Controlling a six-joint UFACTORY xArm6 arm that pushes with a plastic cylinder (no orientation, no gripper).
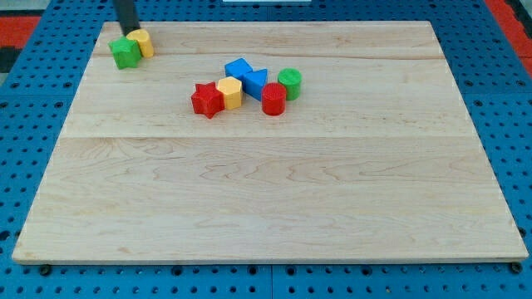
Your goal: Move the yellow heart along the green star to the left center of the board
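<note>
The yellow heart (pixel 142 41) sits near the top left corner of the wooden board (pixel 266 191). The green star (pixel 125 52) touches it on its lower left side. My dark rod comes down from the view's top and my tip (pixel 130 32) rests just above the two blocks, touching or nearly touching the yellow heart's upper left edge.
A cluster lies at the upper middle: a red star (pixel 207 100), a yellow block (pixel 230 92), a blue block (pixel 238 69), a second blue block (pixel 255 81), a red cylinder (pixel 273 98) and a green cylinder (pixel 290 83). Blue pegboard surrounds the board.
</note>
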